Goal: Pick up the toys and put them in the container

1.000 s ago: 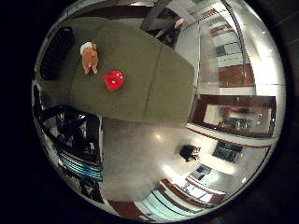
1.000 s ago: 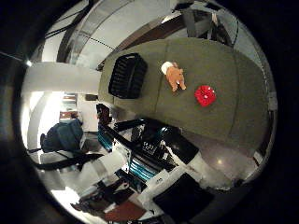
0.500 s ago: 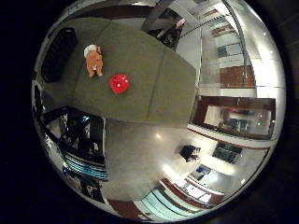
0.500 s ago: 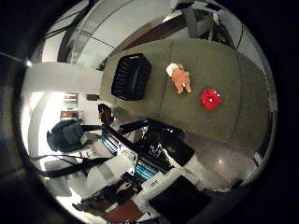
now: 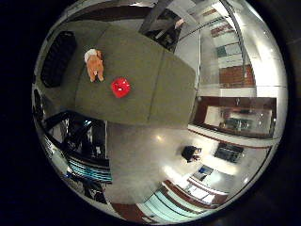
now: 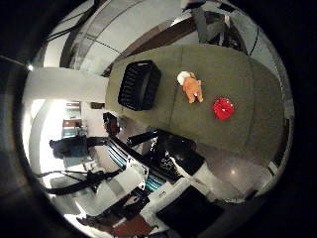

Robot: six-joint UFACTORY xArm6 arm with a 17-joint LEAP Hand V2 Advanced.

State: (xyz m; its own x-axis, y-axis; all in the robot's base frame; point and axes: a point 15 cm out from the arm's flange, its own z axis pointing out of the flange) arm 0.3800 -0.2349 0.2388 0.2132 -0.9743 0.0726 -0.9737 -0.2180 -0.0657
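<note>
Toys lie far below the palm, both small in the two views, so I judge the hand to be high above the counter (image 6: 247, 119) and not yet reaching. None of the hand's fingers show, so I cannot tell whether it is wide or narrow, or whether it holds anything. Nearest the middle of the olive counter sits the red toy (image 5: 120, 87), alone on bare cloth with room all around it for an approach from above. Just beside it, but apart, lies the orange plush animal (image 6: 191, 88), on its side with a white patch at one end. Beyond the plush, at the counter's end, stands the black container (image 6: 139, 85), a slatted basket that looks empty, close enough to the toys for a short carry.
</note>
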